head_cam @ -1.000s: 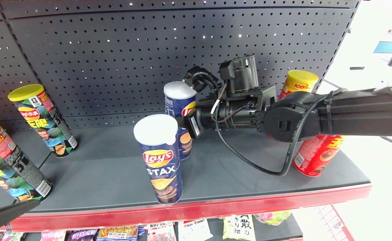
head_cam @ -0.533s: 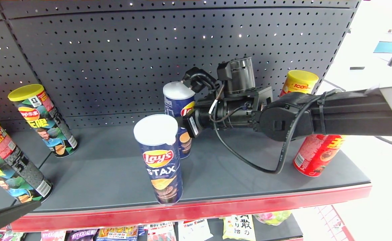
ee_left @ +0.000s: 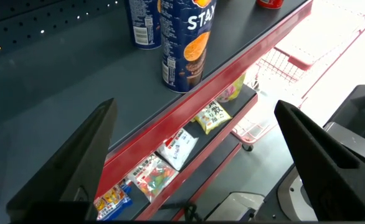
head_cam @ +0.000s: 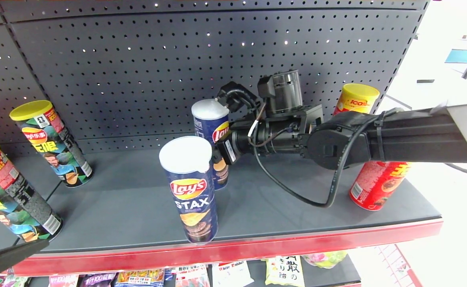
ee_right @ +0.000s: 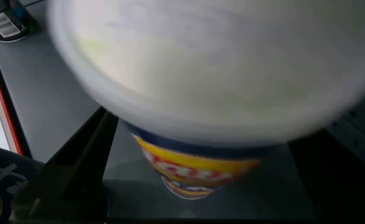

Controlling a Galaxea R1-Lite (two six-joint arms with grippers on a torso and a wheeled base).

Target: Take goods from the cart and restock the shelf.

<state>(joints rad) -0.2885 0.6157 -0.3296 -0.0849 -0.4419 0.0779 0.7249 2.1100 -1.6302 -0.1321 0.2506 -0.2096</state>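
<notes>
At centre frame, the right gripper (head_cam: 217,155) was open around the rear blue can (head_cam: 209,119) just behind the front can (head_cam: 189,187) on the shelf (head_cam: 138,207). A careless release or pull-back could have nudged the front can off the red lip.

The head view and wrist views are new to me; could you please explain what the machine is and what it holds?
It is a two-armed robot at a shop shelf. The head view looks down from its head; each wrist view looks along one arm's gripper. The right gripper is open around the rear blue can, which looms close in the right wrist view. A front blue can, a red can and patterned cans stand on the shelf. The left gripper hangs open and empty in front of the shelf.
</notes>
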